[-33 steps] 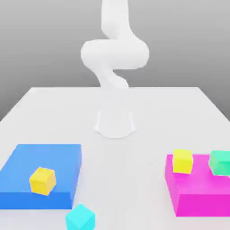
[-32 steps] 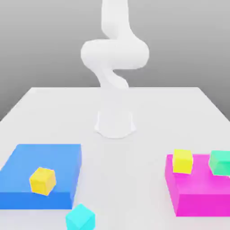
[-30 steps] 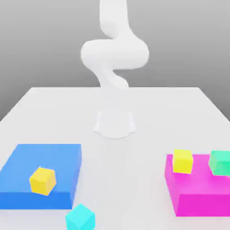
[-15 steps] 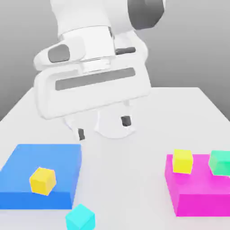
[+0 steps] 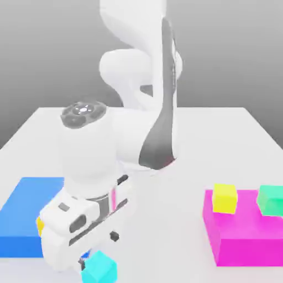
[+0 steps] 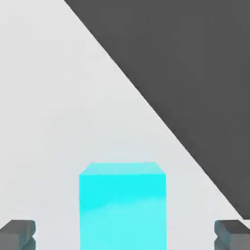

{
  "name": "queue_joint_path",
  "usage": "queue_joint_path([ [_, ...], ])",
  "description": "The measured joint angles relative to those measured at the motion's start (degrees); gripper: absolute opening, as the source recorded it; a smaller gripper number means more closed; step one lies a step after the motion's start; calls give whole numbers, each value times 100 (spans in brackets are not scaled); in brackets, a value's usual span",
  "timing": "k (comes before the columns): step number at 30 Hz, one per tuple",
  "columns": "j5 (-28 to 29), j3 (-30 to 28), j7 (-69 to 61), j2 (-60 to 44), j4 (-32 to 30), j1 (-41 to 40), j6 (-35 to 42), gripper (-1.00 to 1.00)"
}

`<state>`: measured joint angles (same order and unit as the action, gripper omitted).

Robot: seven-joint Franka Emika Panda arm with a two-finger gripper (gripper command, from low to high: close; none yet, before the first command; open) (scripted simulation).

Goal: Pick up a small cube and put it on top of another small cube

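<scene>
Your claw (image 5: 99, 246) sits at the lower left of the exterior frame, low over the white worktop (image 5: 221, 138), with its fingers (image 6: 17, 233) spread wide and nothing pinched. The cyan cube (image 5: 99, 268) rests on the worktop at the bottom edge, just below the claw; in the hand view it (image 6: 122, 207) lies between the two fingertips with clear gaps either side. At lower right, a yellow cube (image 5: 225, 198) and a green cube (image 5: 271, 199) sit on the magenta block (image 5: 243, 237). The blue block (image 5: 22, 213) lies at left.
</scene>
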<state>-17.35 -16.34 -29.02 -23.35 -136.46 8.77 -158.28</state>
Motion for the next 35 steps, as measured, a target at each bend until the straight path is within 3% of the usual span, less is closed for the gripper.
queue_joint_path([
  [1, -117, 134, -93, -201, 43, -110, -151, 0],
  [2, -192, 223, -151, -330, 71, -183, -249, -100],
  [9, -185, 219, -151, -324, 70, -181, -231, -100],
  [14, 399, -219, 282, 548, -128, 210, 432, -100],
  [22, 967, 784, 577, 1658, -288, 1442, 1423, -100],
  [27, 1563, 1613, 887, 2599, -347, 3052, 2155, -100],
  [30, 1689, 1600, 954, 2351, -477, 3154, 1738, -100],
  [31, 1705, 1601, 963, 2189, -533, 3137, 1518, 100],
  [35, 1705, 1601, 963, 2189, -533, 3130, 1518, 100],
])
